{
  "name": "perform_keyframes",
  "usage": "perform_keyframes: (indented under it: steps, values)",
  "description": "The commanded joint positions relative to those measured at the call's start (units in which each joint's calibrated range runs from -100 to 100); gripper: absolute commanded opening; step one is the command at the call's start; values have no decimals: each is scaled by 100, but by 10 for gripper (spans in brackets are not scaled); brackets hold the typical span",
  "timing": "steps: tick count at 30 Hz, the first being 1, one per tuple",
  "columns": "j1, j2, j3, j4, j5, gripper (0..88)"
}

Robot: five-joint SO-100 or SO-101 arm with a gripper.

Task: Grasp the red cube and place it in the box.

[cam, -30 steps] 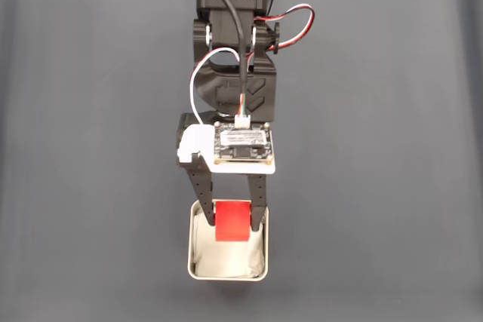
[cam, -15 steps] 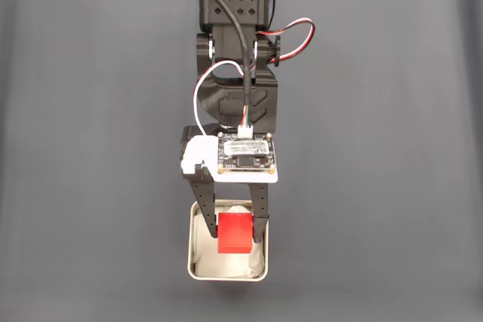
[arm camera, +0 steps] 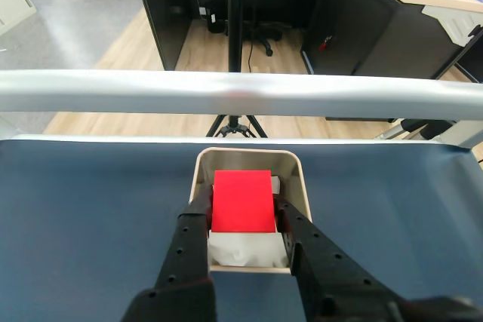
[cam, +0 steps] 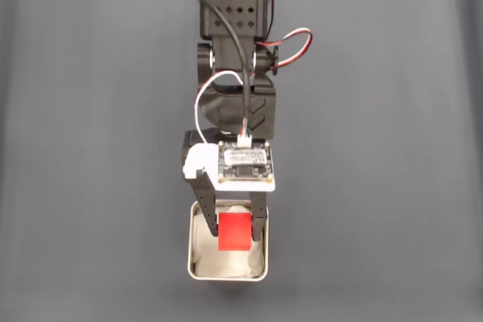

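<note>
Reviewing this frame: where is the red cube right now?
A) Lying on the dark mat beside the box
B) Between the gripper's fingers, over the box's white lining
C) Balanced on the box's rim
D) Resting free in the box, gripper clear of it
B: in both views the red cube sits between the fingers of the gripper, inside the outline of the box, above its white lining.

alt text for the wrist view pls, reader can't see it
The black gripper holds the red cube between its two fingers, over the white paper lining of the box, a pale container on a dark blue-grey table. Beyond the table's far edge run a silver rail and an office floor with a tripod.
</note>
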Motion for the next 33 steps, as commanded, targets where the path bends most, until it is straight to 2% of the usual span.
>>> perform_keyframes:
  steps: [1,20,21,24,26,33]
  values:
    - [104,-11,-37,-199,44,32]
    - [182,67,-83,-322,59,45]
    - [189,58,-83,-347,34,73]
    - [224,15,-73,-429,-63,271]
    - [239,-28,-92,-461,-151,359]
    - [260,-89,-73,-461,-107,448]
